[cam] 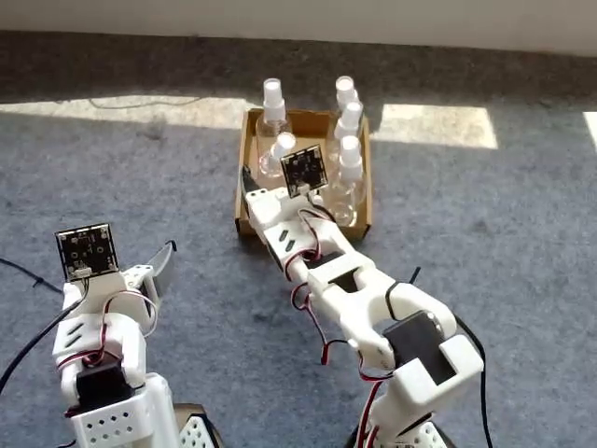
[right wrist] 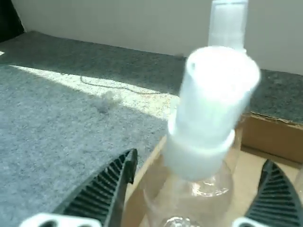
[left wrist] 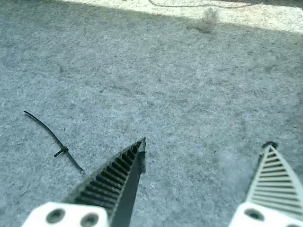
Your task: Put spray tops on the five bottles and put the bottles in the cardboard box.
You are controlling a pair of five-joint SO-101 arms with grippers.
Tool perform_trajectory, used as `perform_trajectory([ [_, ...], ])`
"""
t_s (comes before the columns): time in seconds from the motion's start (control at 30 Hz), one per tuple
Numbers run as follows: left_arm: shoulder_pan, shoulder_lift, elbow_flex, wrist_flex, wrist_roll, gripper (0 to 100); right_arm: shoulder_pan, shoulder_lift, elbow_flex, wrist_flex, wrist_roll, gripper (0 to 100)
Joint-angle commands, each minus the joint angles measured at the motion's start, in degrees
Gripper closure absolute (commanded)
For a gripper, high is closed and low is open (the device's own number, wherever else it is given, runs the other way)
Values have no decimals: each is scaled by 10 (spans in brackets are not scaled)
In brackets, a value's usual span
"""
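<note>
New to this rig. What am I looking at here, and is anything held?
Two small white robot arms sit on grey carpet. The high view looks down from a fixed camera; the other two come from cameras on each arm's wrist. A cardboard box holds five bottles, all with spray tops. The right gripper is at the box, open, its fingers either side of one bottle without gripping it. The left gripper is open over bare carpet near a black cable tie. Nothing is held.
</note>
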Motion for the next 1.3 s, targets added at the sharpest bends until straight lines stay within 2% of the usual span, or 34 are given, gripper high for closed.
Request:
perform_trajectory([
  [0.0,7,0,-2,-10,-4,663,3,-7,-9,-8,-3,654],
  [0.2,7,0,-2,-10,-4,663,7,-11,-9,-8,-3,654],
  [0.33,7,0,-2,-10,-4,663,7,-73,-8,9,-3,655],
  [0.73,7,-1,10,-13,-4,663,3,-355,-136,331,-5,655],
  [0.9,7,-1,31,-48,-3,663,5,-503,-141,451,-3,656],
  [1.03,8,-1,44,-70,-1,663,7,-639,-64,554,-3,656],
  [1.17,9,-1,44,-71,-1,663,7,-792,66,596,-3,663],
  [1.27,23,-1,56,-72,-4,663,23,-917,178,613,-3,740],
])
